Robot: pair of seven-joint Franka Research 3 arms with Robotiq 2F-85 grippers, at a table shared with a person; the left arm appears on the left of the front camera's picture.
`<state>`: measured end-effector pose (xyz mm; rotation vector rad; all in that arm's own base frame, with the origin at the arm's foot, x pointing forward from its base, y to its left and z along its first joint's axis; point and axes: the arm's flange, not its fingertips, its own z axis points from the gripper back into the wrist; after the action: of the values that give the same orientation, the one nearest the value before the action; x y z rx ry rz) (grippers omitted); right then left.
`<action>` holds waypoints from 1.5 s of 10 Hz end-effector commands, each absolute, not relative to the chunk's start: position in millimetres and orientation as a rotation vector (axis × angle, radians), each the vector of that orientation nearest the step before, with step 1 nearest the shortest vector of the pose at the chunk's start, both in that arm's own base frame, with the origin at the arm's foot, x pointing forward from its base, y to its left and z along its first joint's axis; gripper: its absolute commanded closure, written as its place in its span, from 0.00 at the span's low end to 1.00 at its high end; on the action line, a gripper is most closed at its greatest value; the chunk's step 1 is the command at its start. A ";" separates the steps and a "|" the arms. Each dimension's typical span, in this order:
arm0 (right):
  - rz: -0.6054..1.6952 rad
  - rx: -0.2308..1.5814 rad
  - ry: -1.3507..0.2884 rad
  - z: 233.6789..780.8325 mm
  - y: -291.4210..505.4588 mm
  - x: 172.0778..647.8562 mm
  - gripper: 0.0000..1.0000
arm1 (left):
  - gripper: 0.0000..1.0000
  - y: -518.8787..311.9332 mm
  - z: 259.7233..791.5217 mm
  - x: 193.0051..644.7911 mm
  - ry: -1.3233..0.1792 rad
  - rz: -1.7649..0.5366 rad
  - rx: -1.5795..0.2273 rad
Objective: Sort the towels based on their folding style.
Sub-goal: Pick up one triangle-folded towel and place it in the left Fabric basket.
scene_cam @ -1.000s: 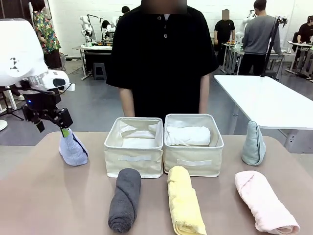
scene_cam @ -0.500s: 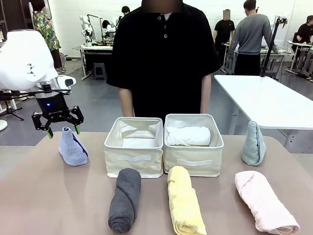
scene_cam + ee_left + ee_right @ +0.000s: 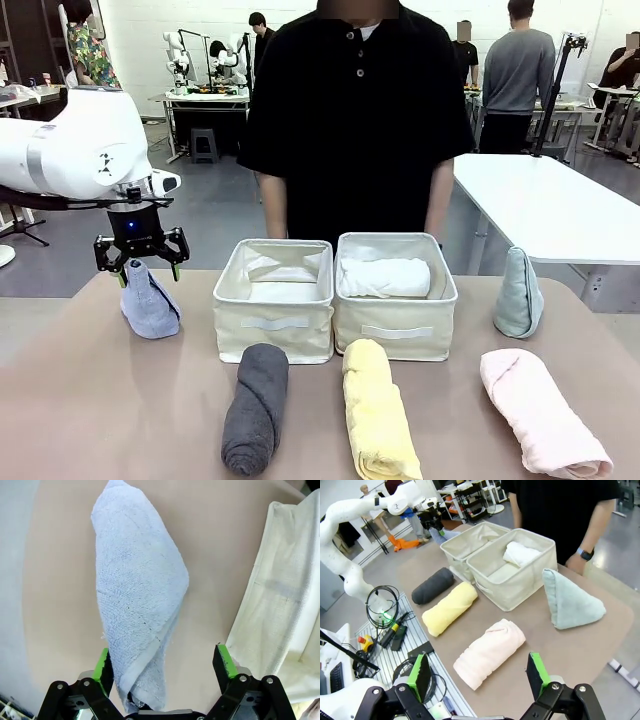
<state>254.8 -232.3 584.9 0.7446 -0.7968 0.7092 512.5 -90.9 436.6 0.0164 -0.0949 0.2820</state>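
Hovering at about ten o'clock on the surface point(image 3: 100, 400), the left gripper point(image 3: 148, 272) straddles the peak of the lavender-blue cone towel point(image 3: 150, 308). Its jaws are spread wide and pinch nothing. I reckon they are held apart so the fingers can sink past the soft tip before closing. From the left wrist view, the gripper point(image 3: 164, 661) has the cone point(image 3: 140, 595) against one green pad and apart from the other.

Just at the cone's three o'clock stands the left bin point(image 3: 272, 322). The dark grey roll point(image 3: 255, 405) lies in front of it at seven o'clock. The right bin point(image 3: 395, 340), at twelve o'clock beside its twin, already holds the white roll point(image 3: 385, 277), so rolls seem to belong there and cones in the left one.

The yellow roll point(image 3: 378, 415) waits at six o'clock and the pink roll point(image 3: 540, 410) at five. The mint cone point(image 3: 519, 293) stands upright at two o'clock.

The right gripper point(image 3: 479, 672) hangs off the five o'clock corner with its jaws apart and nothing in them, probably keeping out of the way.
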 end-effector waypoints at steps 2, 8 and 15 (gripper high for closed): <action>0.699 0.759 -0.806 586.4 -233.3 255.7 0.00 | 0.47 -93.4 438.7 515.3 -0.091 0.261 0.058; 0.699 0.759 -0.806 586.4 -233.3 255.7 0.00 | 0.88 -91.2 439.4 515.9 -0.086 0.260 0.071; 0.699 0.759 -0.806 586.4 -233.3 255.7 0.00 | 1.00 -71.7 472.3 496.5 0.006 0.061 0.234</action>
<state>254.8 -232.3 584.8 0.7448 -0.7967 0.7091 504.1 -82.9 445.0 0.1172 -0.0332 0.1897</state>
